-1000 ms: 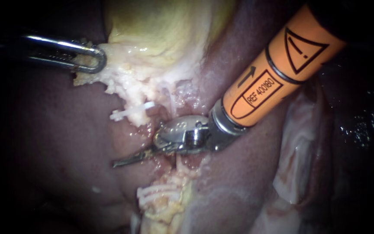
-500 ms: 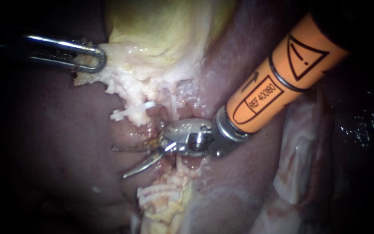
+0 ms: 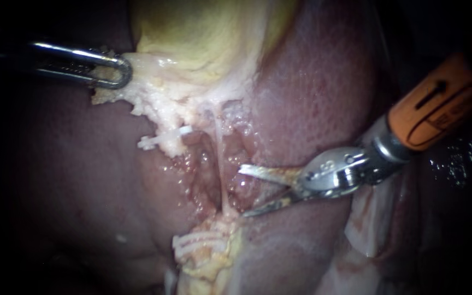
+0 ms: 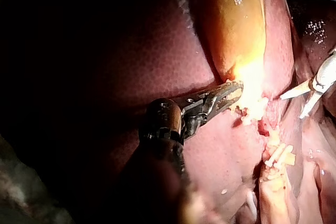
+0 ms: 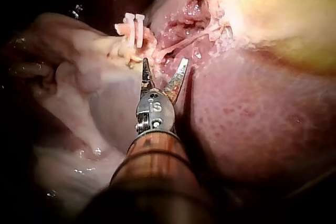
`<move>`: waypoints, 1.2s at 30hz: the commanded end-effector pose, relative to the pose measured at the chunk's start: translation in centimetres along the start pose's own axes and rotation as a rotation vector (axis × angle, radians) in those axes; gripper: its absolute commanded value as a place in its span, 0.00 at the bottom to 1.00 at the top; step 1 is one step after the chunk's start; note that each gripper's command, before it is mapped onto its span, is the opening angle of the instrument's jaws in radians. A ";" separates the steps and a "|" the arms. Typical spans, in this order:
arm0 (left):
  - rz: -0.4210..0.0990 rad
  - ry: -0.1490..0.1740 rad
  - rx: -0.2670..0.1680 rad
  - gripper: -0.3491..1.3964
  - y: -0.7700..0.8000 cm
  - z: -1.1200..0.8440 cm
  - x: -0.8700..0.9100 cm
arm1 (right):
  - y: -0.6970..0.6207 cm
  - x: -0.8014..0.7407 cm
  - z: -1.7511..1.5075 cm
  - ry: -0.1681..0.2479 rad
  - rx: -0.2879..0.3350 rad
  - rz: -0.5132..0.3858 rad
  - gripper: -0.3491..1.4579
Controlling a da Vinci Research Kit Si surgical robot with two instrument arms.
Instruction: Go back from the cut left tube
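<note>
Steel right tool (image 3: 242, 192) (slim, curved, parted) beside glistening pebbled liver (image 3: 312, 93)

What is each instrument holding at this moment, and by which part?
The left instrument grips the pale tissue below the gallbladder, at that tissue's left edge. The right instrument is open and holds nothing.

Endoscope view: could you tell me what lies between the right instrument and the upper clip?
Between right instrument and clip: raw red tissue crossed by a thin pale strand, seen in the endoscope view.
</note>
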 end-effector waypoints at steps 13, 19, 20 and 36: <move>0.002 0.003 0.006 0.00 -0.02 0.08 -0.03 | 0.17 0.01 -0.36 -0.032 -0.001 0.018 0.99; 0.020 0.002 0.006 0.00 -0.15 0.38 -0.21 | 0.17 0.01 -0.36 -0.031 0.001 0.018 0.99; 0.017 0.005 0.004 0.00 -0.18 0.43 -0.24 | 0.18 0.01 -0.36 -0.031 0.001 0.018 0.99; 0.020 -0.016 -0.003 0.00 -0.29 0.64 -0.35 | 0.18 0.01 -0.35 -0.031 0.001 0.013 0.99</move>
